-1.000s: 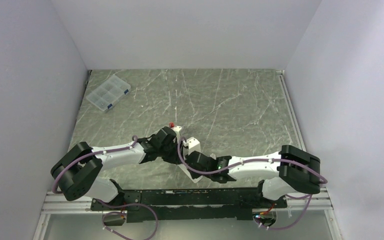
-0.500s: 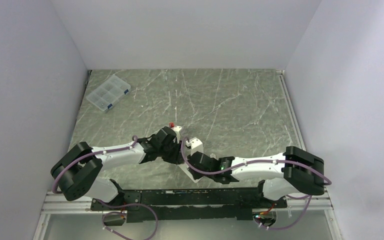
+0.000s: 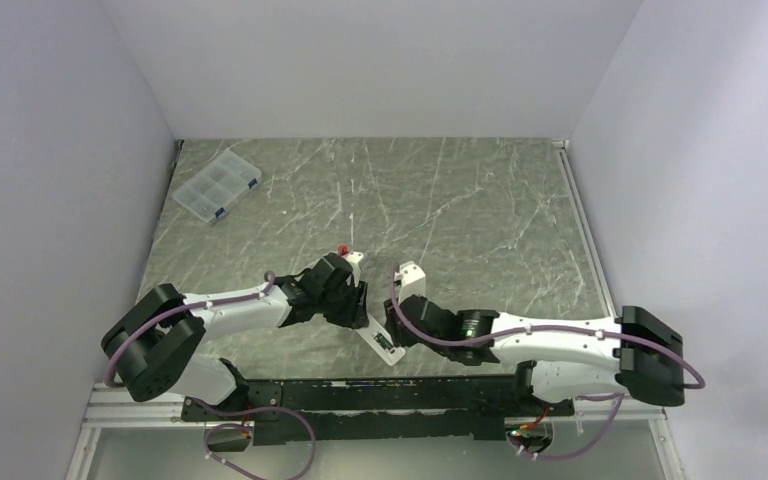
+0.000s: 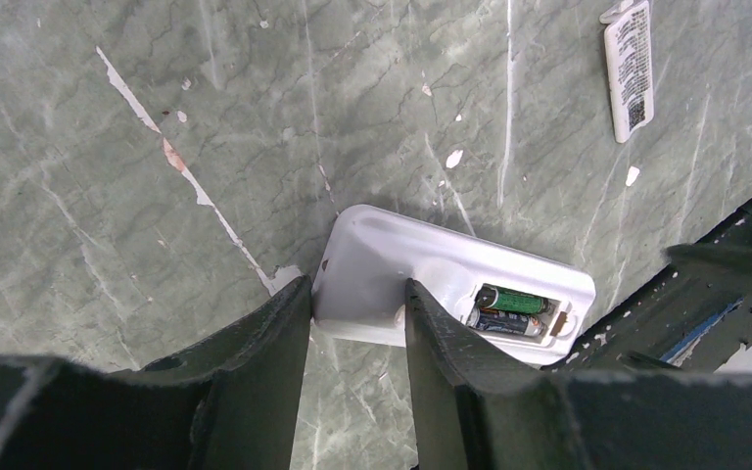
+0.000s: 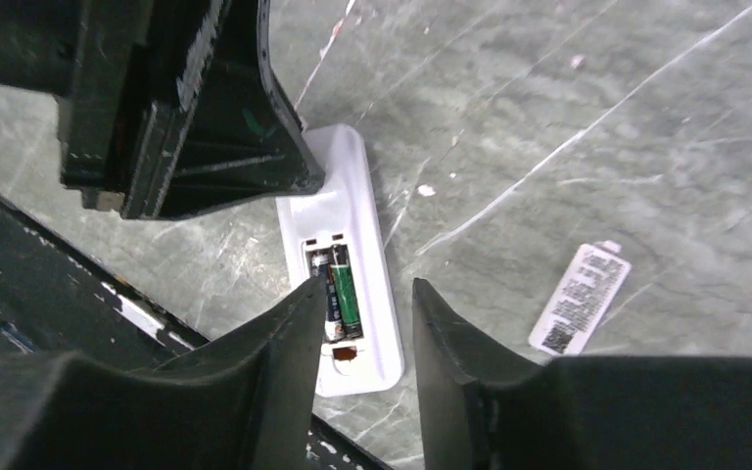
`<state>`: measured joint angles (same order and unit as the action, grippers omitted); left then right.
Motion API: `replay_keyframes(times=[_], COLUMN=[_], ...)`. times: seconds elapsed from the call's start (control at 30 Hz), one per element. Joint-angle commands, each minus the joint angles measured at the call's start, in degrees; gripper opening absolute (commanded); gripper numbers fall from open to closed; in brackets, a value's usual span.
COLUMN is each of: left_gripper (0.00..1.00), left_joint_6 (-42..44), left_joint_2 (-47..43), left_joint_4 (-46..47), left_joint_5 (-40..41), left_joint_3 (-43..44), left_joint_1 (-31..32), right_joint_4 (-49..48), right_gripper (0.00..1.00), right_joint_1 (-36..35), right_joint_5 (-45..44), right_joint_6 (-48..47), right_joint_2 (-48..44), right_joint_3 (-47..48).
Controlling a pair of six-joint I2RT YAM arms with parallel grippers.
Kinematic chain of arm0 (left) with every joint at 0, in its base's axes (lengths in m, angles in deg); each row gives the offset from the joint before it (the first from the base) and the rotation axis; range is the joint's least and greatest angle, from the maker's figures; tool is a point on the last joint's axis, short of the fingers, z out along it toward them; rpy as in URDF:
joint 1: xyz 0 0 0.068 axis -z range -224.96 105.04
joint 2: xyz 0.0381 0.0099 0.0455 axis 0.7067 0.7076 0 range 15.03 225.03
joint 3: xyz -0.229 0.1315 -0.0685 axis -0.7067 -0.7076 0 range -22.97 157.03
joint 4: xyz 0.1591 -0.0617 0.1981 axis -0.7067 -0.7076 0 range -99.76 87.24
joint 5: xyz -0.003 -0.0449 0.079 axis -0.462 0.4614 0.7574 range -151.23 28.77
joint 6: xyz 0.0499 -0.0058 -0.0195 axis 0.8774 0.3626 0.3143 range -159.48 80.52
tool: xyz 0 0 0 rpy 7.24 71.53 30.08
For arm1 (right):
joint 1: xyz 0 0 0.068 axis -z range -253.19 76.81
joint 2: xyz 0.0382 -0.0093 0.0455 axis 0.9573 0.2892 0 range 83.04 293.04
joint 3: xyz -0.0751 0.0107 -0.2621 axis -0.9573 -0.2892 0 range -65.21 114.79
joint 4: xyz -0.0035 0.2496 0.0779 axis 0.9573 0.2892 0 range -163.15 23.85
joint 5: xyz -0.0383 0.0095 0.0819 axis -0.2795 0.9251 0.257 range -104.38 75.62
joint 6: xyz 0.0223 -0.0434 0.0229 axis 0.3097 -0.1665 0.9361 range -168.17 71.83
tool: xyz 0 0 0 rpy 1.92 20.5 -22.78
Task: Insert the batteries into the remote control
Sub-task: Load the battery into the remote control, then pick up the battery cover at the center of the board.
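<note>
Since last frame right gripper [image 5: 364, 290] sits further right, fingers apart above two greenish cylindrical batteries [image 5: 343, 294] seated in white oblong plastic remote control [image 5: 336, 208]; left gripper [image 4: 356, 292] clamps its end.

Green marble-look bench [image 4: 108, 196], slight sheen, chipped and scratched. Smooth white plastic remote control [image 4: 382, 255], faint gloss. Glossy-wrapped batteries [image 5: 345, 294]. White cover piece [image 4: 630, 69], printed label. Matt black plastic fingers [image 4: 264, 343] on left hand [image 4: 357, 299].
</note>
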<state>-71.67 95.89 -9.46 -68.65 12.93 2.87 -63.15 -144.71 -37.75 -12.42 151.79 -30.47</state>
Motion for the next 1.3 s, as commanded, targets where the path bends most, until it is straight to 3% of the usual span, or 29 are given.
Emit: replay_keyframes(times=[0.0,0.1,0.2,0.43,0.57,0.77,1.1,1.27], left_gripper=[0.45,0.47,0.52,0.65,0.75,0.8,0.85,0.85], left_joint_6=[2.2,2.3,2.2,1.7,1.3,1.0,-1.0,-1.3], left_joint_2=[1.0,0.9,0.6,-1.0,-4.6,-10.2,-18.1,-20.5], left_joint_4=[-5.6,-5.9,-6.4,-8.9,-10.6,-14.4,-17.9,-19.5], left_joint_5=[4.6,4.7,4.9,5.4,5.0,4.8,4.1,3.9], left_joint_3=[-1.0,-0.5,0.1,1.9,3.0,5.0,5.7,5.4], left_joint_1=[0.0,0.0,0.0,0.0,0.0,0.1,0.1,0.1], right_joint_4=[1.4,1.9,5.4,8.5,10.3,12.1,9.4,7.8], right_gripper=[0.44,0.54,0.75,0.87,0.87,0.85,0.6,0.58], right_joint_1=[1.8,2.5,3.3,7.3,11.9,12.9,13.7,14.0], right_joint_5=[-3.3,-4.5,-7.8,-4.4,-0.2,-0.4,0.0,-0.5], right_joint_6=[0.2,1.4,6.2,7.3,7.3,6.0,5.4,5.5], right_joint_2=[-5.7,-9.3,-12.5,-16.8,-17.0,-12.6,-1.9,2.4], right_joint_3=[-1.1,-2.7,-3.6,-5.5,-6.6,-5.4,-2.3,-0.7])
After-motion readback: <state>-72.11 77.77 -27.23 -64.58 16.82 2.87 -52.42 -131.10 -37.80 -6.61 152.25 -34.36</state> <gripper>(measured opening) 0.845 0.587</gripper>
